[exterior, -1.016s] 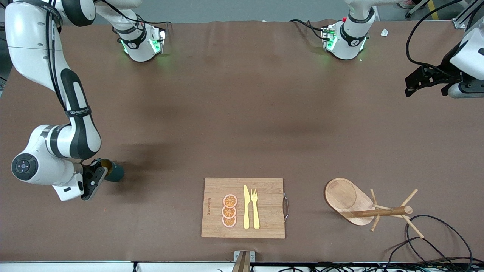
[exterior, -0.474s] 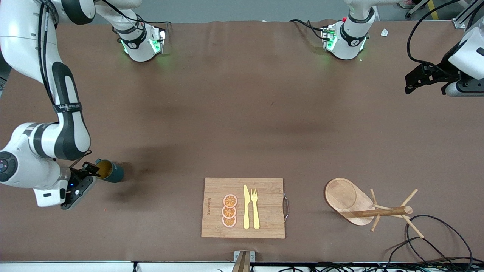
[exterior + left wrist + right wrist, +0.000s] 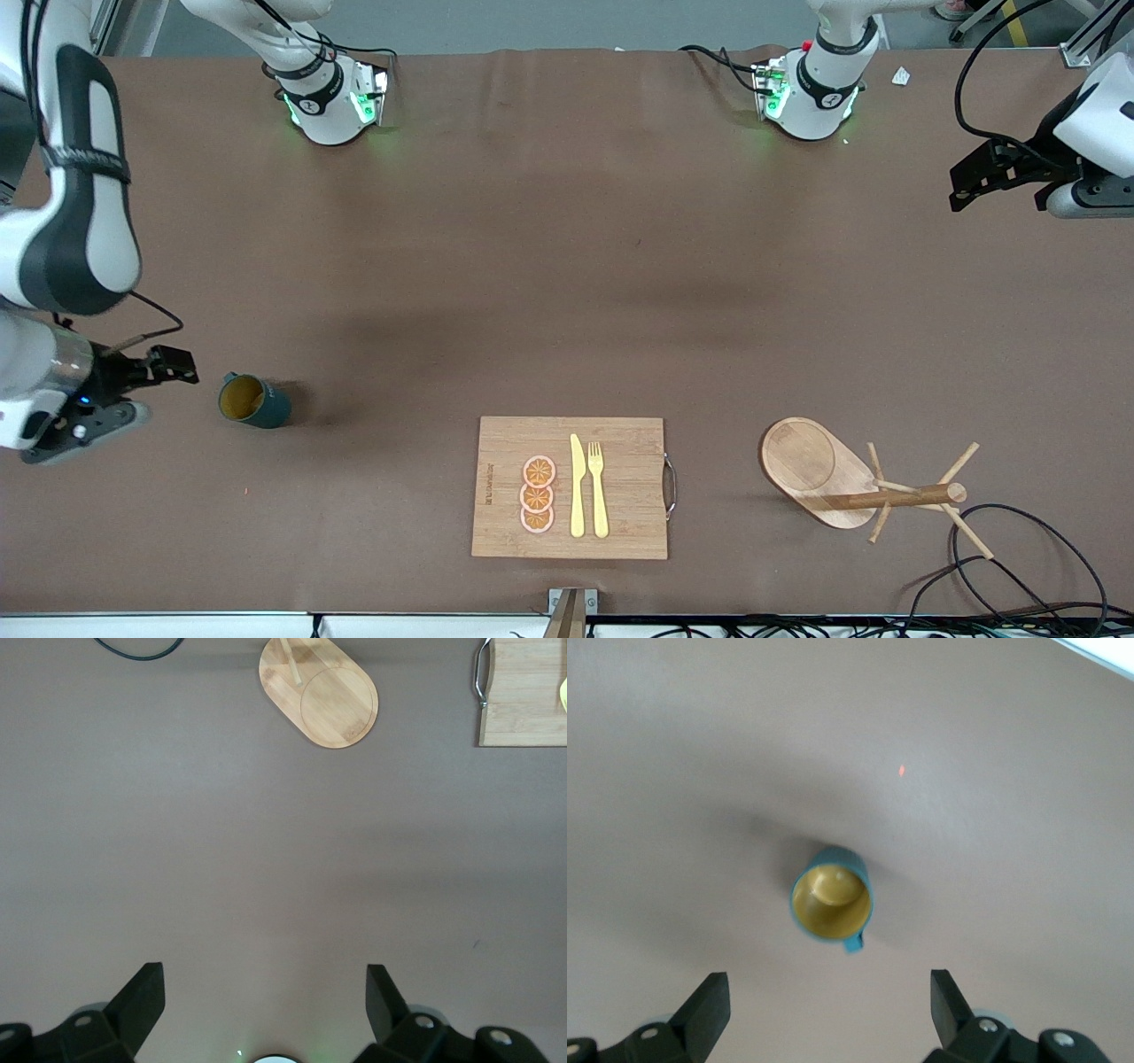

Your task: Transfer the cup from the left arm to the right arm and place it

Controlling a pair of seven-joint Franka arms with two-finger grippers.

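Below my right gripper [image 3: 824, 1014], jaws apart and empty, the cup [image 3: 831, 900] stood upright on the table [image 3: 567, 266], just set down. My left gripper [image 3: 264, 1005] waited, also apart, well away. Risk: any low sweep could clip the handle and tip it.

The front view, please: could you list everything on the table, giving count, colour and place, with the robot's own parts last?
cup: one, dark teal with a mustard inside, upright at the right arm's end.
cutting board: one, light wood, near the front edge, mid-table.
orange slices: three, on the board.
knife, fork: one each, yellow, on the board.
mug tree: one, wooden, toward the left arm's end.
right gripper: open, beside the cup.
left gripper: open, waiting at its end.
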